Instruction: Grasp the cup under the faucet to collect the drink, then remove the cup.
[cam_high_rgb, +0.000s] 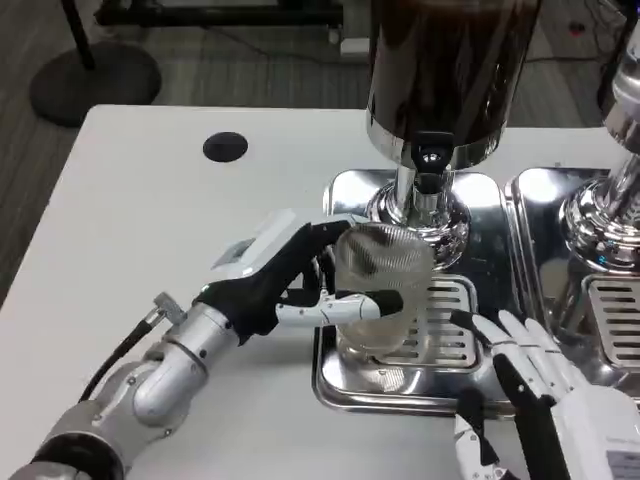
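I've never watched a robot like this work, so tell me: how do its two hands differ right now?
The left hand wraps its fingers around the clear cup, holding it above the dispenser's metal drip tray; the right hand holds nothing. The left hand's fingers curl around the cup, while the right hand's fingers lie fairly straight and apart. The left hand reaches in from the side; the right hand waits at the tray's near edge. Both have white and black fingers.

office-like demo space; grey carpet (250, 60); chrome drink dispensers (445, 80)

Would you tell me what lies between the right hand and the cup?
In the head view, only the slotted drip grille lies between the right hand and the cup, which the left hand grips.
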